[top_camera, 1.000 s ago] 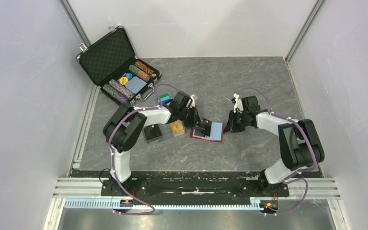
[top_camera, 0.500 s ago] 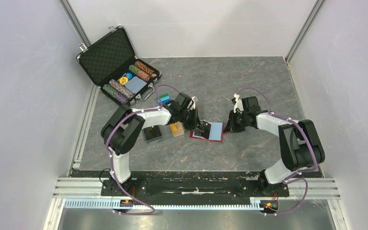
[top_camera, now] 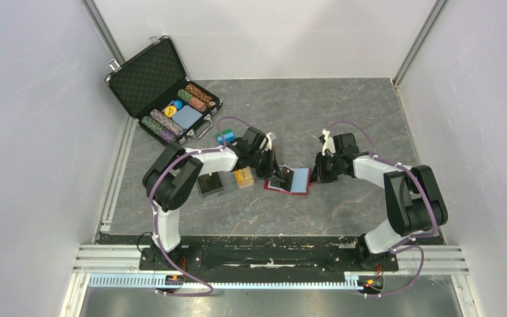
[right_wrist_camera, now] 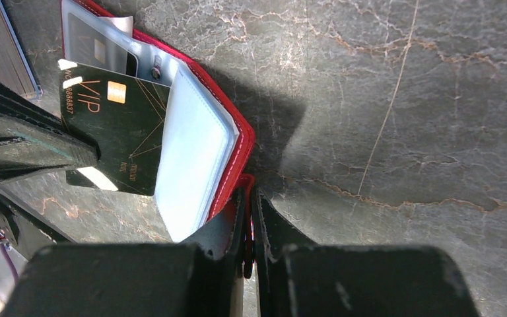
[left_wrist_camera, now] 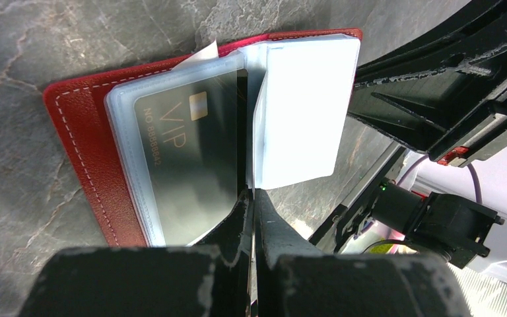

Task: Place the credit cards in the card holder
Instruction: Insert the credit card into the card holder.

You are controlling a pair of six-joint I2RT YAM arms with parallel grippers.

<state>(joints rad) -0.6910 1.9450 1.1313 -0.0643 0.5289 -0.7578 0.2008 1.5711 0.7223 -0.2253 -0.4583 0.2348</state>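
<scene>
Black left gripper (left_wrist_camera: 251, 214): fingers were pinched tight on the upper edge of a dark VIP card, directly over the card holder's fold.
Dark VIP card (right_wrist_camera: 122, 132): gold lettering and a gold chip mark. It stood on edge at the holder's fold, between the two stacks of sleeves. It leaned over the holder's left half and looked like a thin line from the left wrist camera. Whether its far edge had entered a slot could not be told.
Black right gripper (right_wrist_camera: 247, 198): fingers were closed narrow on the red cover at the holder's right edge, clamping it.
Card holder (left_wrist_camera: 79, 145): red, leather-like, with white stitching. It lay open on the table between the two grippers.
Sleeved card (left_wrist_camera: 185, 158): a second dark VIP card lay flat inside a clear sleeve on the holder's left half.
Pale sleeves (left_wrist_camera: 304, 112): a blank, bluish-white stack on the holder's right half, lifted a little at the fold.
Table (top_camera: 343, 119): grey, marbled surface under the holder.
Black square box (top_camera: 211, 183): on the table to the left of the holder, beyond the left gripper and apart from it.
Chip case (top_camera: 146, 72): open and foam-lined, well behind and to the left of the holder.
Poker chips (top_camera: 195, 98): striped rows lying inside the chip case, far from the holder.
</scene>
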